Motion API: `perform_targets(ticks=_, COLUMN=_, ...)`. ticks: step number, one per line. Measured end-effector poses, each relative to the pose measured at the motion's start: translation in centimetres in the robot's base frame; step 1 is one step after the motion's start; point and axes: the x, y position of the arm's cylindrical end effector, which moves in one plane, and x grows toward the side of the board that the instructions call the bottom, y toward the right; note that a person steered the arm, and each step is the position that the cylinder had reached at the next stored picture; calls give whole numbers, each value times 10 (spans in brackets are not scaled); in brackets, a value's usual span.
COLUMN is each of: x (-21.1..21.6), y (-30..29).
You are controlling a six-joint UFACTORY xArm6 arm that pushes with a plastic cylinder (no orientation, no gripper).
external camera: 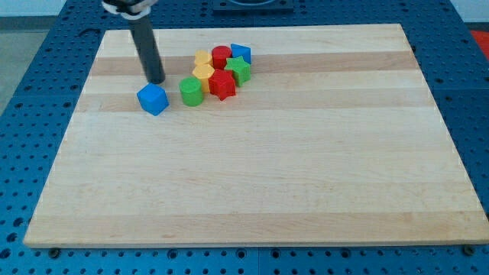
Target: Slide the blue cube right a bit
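The blue cube (153, 99) lies on the wooden board (252, 183) in the upper left part of the view. My tip (156, 80) stands just above the cube in the view, very close to its top edge or touching it. A green cylinder (191, 91) lies a short way to the right of the blue cube, with a small gap between them.
To the right of the green cylinder is a tight cluster: a red star-shaped block (222, 85), a green star-shaped block (239, 71), two yellow blocks (203, 70), a red cylinder (220, 55) and another blue block (241, 52). Blue perforated table surrounds the board.
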Motion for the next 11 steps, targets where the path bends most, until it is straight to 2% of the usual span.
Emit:
perform_targets(ticks=2, x=35, y=-62)
perform_targets(ticks=5, x=77, y=-33)
perform_targets(ticks=6, x=77, y=-37)
perform_targets(ticks=7, x=56, y=-59)
perform_targets(ticks=8, x=32, y=-56)
perform_targets(ticks=11, x=47, y=-20)
